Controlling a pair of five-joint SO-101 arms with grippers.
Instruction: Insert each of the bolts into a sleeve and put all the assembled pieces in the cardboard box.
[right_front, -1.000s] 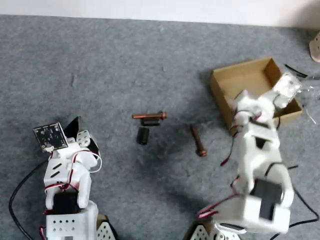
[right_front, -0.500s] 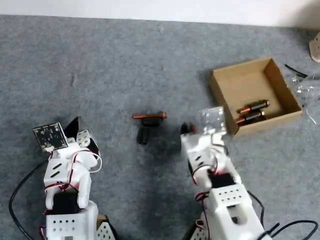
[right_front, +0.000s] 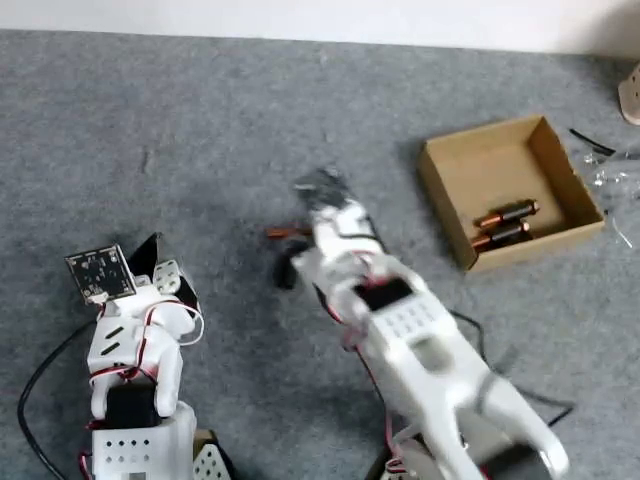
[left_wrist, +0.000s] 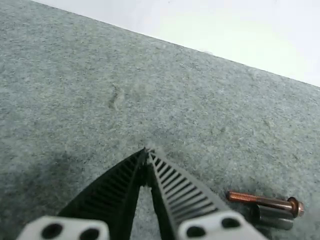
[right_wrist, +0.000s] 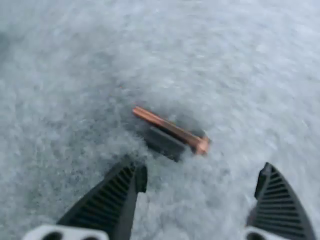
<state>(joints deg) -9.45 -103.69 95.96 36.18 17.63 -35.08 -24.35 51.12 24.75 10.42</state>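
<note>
Hovering just short of the bolt (right_wrist: 170, 129), the right end effector (right_wrist: 204, 172) is held wide apart; the bolt's long axis is laid, seemingly, almost finger-to-finger.

No legible text, numbers or signs. Circuit board (right_front: 100, 272) at 8 o'clock carries marks too small to read. Cardboard box (right_front: 445, 205) at 2 o'clock shows no readable print.

Table (right_front: 200, 120): grey felt-like covering, fibrous texture, soft even light. Wall (right_front: 300, 15): plain white, running along the table's far edge, brightly lit.
</note>
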